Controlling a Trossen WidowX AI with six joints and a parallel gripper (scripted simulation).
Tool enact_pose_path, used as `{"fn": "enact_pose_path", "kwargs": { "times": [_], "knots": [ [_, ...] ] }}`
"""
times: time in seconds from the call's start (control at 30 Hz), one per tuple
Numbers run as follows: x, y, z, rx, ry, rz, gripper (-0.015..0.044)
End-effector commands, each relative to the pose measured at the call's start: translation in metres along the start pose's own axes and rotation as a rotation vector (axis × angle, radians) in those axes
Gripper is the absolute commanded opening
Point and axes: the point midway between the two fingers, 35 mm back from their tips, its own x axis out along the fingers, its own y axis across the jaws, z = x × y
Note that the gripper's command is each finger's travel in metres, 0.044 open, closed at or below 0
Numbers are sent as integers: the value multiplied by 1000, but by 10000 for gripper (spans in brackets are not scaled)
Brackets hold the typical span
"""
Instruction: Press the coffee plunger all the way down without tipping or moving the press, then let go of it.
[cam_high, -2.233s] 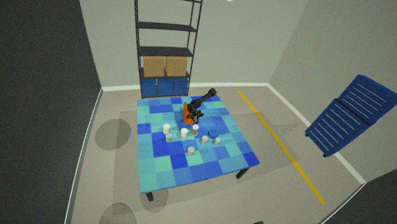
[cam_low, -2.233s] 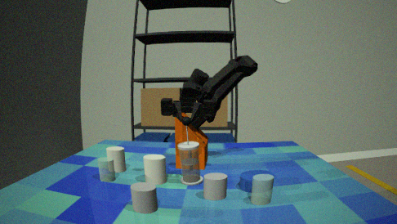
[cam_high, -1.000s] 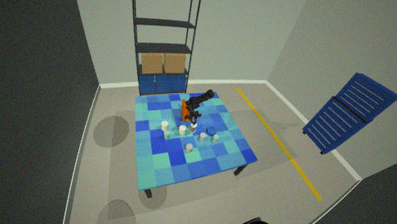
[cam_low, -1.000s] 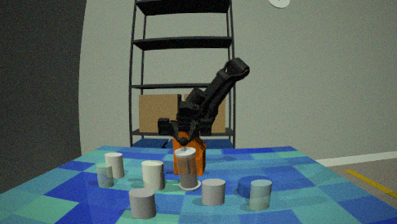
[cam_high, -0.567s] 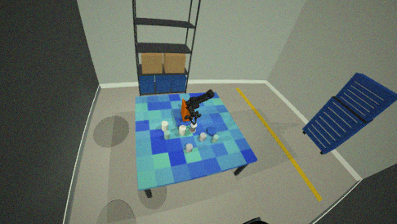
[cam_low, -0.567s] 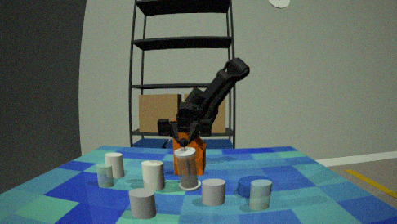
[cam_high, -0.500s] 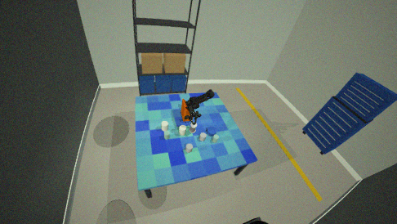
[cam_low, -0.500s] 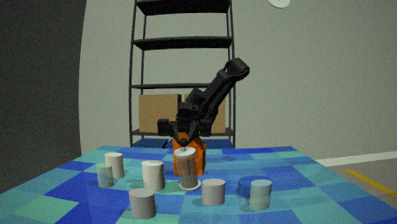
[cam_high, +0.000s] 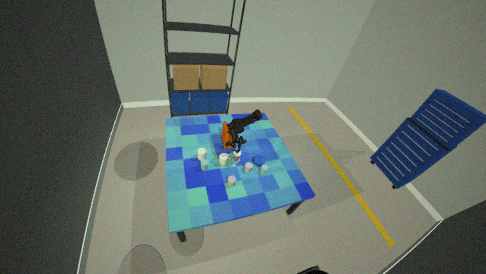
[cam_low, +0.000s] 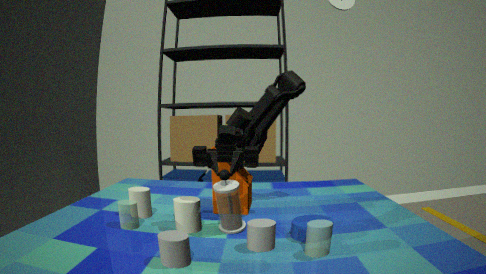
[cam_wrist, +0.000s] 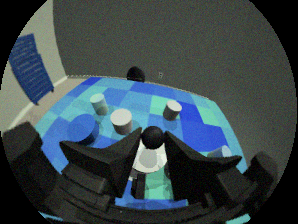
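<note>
The arm (cam_low: 265, 112) folds low over the checkered desk (cam_low: 400, 235), its gripper (cam_low: 225, 174) clamped on the dark plunger knob (cam_wrist: 153, 139) just above the lid. The coffee press (cam_low: 229, 205) stands upright mid-desk among pale cylinders (cam_low: 187, 214). The rod is hidden.

Coffee press (cam_low: 231, 206) upright — plunger down.
</note>
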Motion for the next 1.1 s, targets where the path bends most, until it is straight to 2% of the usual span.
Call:
{"fn": "enact_pose_path", "kwargs": {
  "times": [0.0, 0.23, 0.63, 0.9, 1.07],
  "knots": [
    [0, 0, 0, 0, 0, 0, 119],
    [0, 0, 0, 0, 0, 0, 119],
    [0, 0, 0, 0, 0, 0, 434],
    [-3, -1, 12, -3, -20, -13, 440],
    [-22, -3, 28, -5, 6, -24, 440]
  ]
}}
